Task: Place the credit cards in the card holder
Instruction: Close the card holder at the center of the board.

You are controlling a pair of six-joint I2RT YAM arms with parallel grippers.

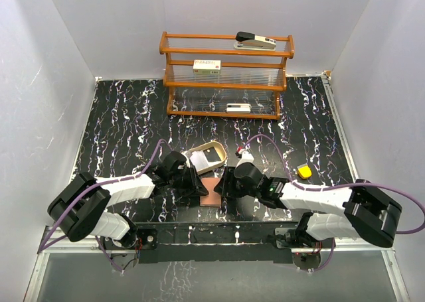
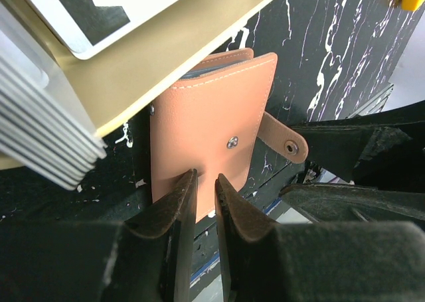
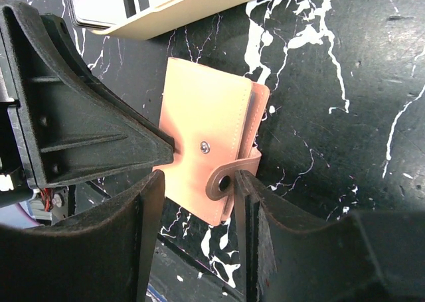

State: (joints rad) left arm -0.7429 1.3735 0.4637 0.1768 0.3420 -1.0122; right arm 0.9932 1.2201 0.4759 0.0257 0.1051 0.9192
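Note:
The card holder (image 1: 211, 196) (image 2: 206, 109) (image 3: 206, 123) is a reddish-brown wallet lying folded on the black marbled table, with its snap strap (image 3: 222, 179) loose. My left gripper (image 1: 198, 185) (image 2: 204, 177) is nearly shut, with only a slit between the jaws, and its tips rest on the wallet's left edge. The right gripper (image 1: 223, 185) (image 3: 200, 177) stands open astride the wallet's strap end, with the strap beside one finger. Credit cards (image 1: 210, 157) (image 2: 80, 16) (image 3: 119, 0), white and dark, lie in the tan tray just beyond the wallet.
The tan tray (image 1: 219, 147) (image 2: 186, 36) (image 3: 166, 18) lies just off the wallet's far side. A wooden rack (image 1: 226, 83) at the back holds a stapler (image 1: 255, 41) and white boxes (image 1: 206, 66). A yellow object (image 1: 304, 172) lies to the right. The table's front edge runs just in front of the wallet.

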